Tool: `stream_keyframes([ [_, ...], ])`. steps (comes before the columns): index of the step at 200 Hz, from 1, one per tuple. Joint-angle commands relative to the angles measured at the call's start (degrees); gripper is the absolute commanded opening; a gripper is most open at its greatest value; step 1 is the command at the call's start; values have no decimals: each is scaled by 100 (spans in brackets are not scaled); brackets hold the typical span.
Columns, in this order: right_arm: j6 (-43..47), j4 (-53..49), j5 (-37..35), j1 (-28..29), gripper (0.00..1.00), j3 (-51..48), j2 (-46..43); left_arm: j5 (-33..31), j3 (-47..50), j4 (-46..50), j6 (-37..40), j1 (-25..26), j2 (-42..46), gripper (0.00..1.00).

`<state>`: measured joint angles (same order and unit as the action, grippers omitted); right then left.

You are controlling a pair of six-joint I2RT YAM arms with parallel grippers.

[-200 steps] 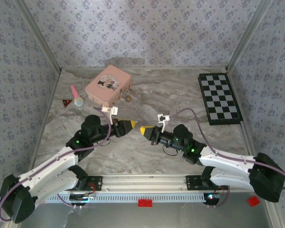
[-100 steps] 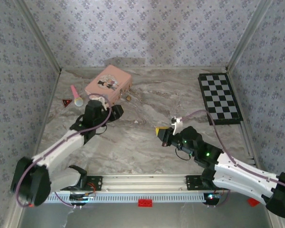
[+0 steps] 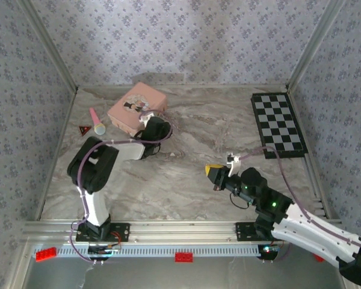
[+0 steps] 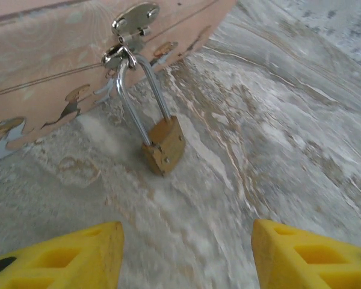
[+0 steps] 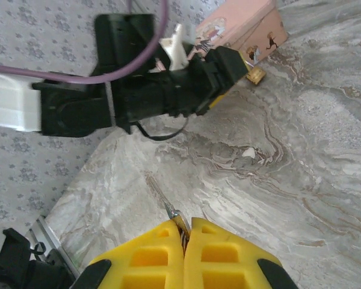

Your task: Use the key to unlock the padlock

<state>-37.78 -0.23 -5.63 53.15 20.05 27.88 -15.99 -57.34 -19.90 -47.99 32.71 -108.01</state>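
Left fingers reached brass padlock; right fingers pinch key.

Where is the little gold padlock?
In the left wrist view, the padlock hangs from the pink tin's clasp at the table's back left, just ahead of the open left gripper.

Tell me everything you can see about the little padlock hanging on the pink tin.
The padlock is a tiny brass-gold block with a long, thin grey metal shackle. The shackle looks closed and is looped through the silvery hasp on the side of the pink tin. The body sits tilted, its lower end resting on the marbled table. Only the hasp and the table touch it. The left gripper faces it with jaws open, clear of it.
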Motion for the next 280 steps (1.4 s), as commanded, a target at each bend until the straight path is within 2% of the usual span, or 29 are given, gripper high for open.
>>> stream_keyframes([
  [1, 45, -495, 55, -58, 0, -254, -469, -404, -521, -174, -216, -46, -309, 59],
  [43, -10, -599, 249, -240, 0, -447, -931, -645, -967, -88, -527, -108, -851, 58],
  [91, 15, -789, 446, -381, 0, -474, -1150, -1093, -1375, 464, -957, -125, -1164, 57],
  [127, 19, -1064, 526, -488, 0, -476, -1420, -1032, -1584, 379, -1040, -216, -1444, 55],
  [200, -10, -1189, 690, -660, 0, -484, -1555, -906, -2082, 498, -1257, -371, -1937, 40],
  [239, 3, -1234, 753, -716, 0, -449, -1549, -781, -2072, 503, -1362, -406, -1927, 26],
  [280, -212, -1119, 838, -800, 0, -506, -1380, -655, -1637, 287, -1311, -346, -1631, 11],
])
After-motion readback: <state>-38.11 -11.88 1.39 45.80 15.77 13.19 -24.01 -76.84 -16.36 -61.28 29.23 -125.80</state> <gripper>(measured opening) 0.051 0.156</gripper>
